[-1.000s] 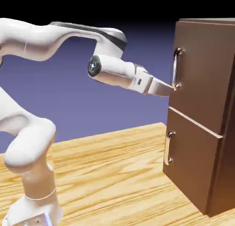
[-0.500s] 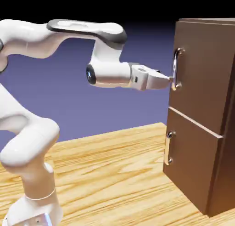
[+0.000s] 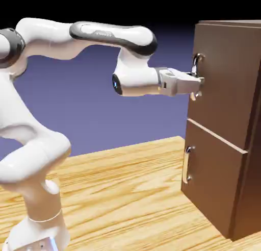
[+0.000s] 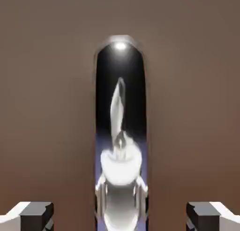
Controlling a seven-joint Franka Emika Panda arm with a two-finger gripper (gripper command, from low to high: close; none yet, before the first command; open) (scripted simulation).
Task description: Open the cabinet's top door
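The white arm (image 3: 135,74) shines brightly, its upper surfaces washed pale; the backdrop (image 3: 107,112) darkens to black at the top. In the hand view, the handle (image 4: 120,61) carries a hot glint and mirrored reflections, slightly soft.

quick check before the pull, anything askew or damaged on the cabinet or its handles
Nothing stands out: the cabinet stands upright, both doors look shut, and the upper handle and lower handle look straight and attached.
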